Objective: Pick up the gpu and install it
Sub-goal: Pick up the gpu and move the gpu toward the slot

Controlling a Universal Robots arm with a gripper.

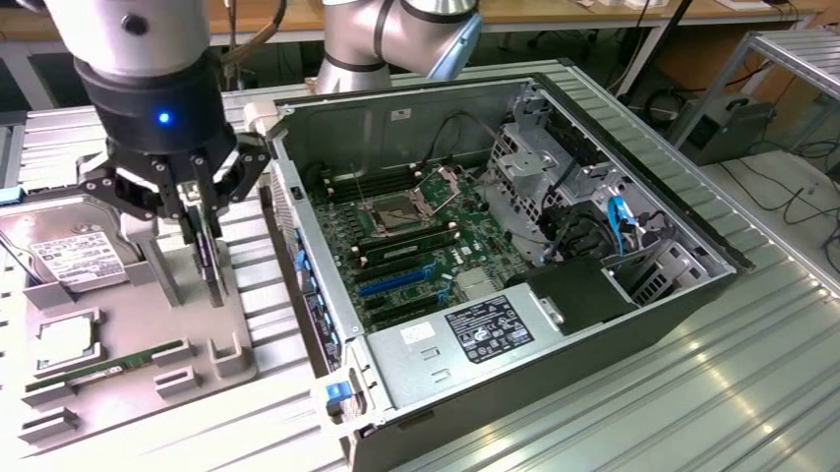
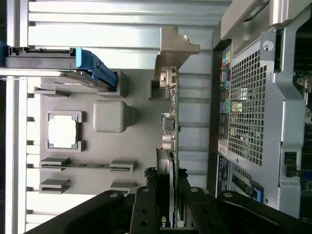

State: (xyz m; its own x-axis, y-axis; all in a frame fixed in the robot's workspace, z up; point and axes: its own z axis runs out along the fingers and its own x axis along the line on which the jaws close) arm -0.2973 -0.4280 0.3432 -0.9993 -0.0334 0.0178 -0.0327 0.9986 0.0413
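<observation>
The gpu (image 1: 208, 264), a thin dark card, stands on edge over the grey parts fixture (image 1: 197, 339) to the exterior view's left of the open computer case (image 1: 630, 324). My gripper (image 1: 199, 228) comes down on it from above with a finger on each flat side, shut on the card. In the wrist view the gpu (image 2: 168, 126) runs away from the fingers (image 2: 146, 204), its silvery bracket (image 2: 173, 48) at the far end, beside the case's perforated rear panel (image 2: 246, 112). A blue expansion slot (image 1: 393, 280) lies on the motherboard inside the case.
On the fixture lie a silver hard drive (image 1: 66, 246), a processor chip (image 1: 66, 339) and a green memory stick (image 1: 125, 364). The case wall (image 1: 291, 246) rises close beside the gpu. A drive cage (image 1: 538, 167) and power supply (image 1: 479, 329) fill parts of the case.
</observation>
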